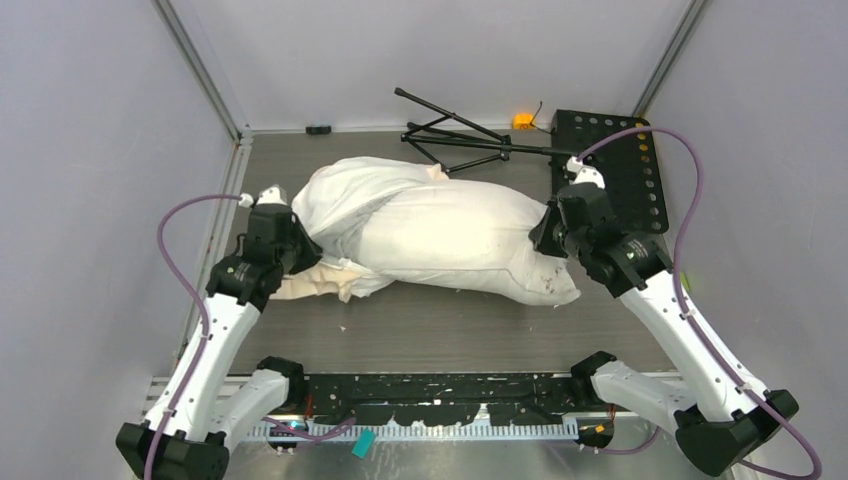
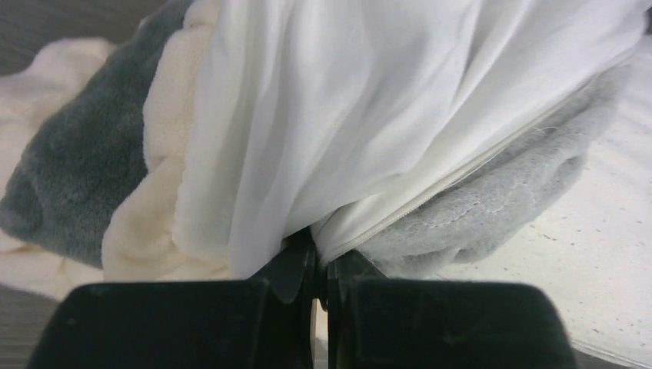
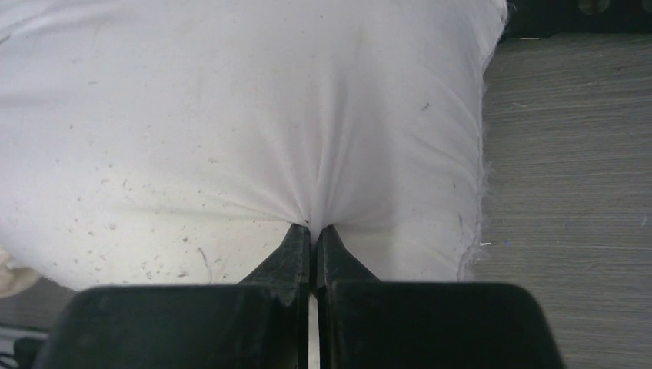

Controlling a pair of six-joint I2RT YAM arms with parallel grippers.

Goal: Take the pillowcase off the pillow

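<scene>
The plump off-white speckled pillow (image 1: 460, 235) lies across the middle of the table. Its left end is still inside the pillowcase (image 1: 345, 195), which is bunched there with its cream frill (image 1: 320, 282) spilling onto the table. My left gripper (image 1: 298, 250) is at that bunch. In the left wrist view it (image 2: 319, 240) is shut on the pillowcase's white lining (image 2: 346, 115) beside the zipper edge, with grey plush (image 2: 84, 169) on either side. My right gripper (image 1: 546, 232) is at the pillow's right end. It (image 3: 315, 228) is shut on a pinch of the pillow's (image 3: 231, 115) speckled fabric.
A folded black tripod stand (image 1: 455, 135) lies at the back of the table, with a small orange object (image 1: 523, 121) beside it. A black perforated plate (image 1: 620, 165) sits at the back right, behind the right arm. Enclosure walls stand on both sides.
</scene>
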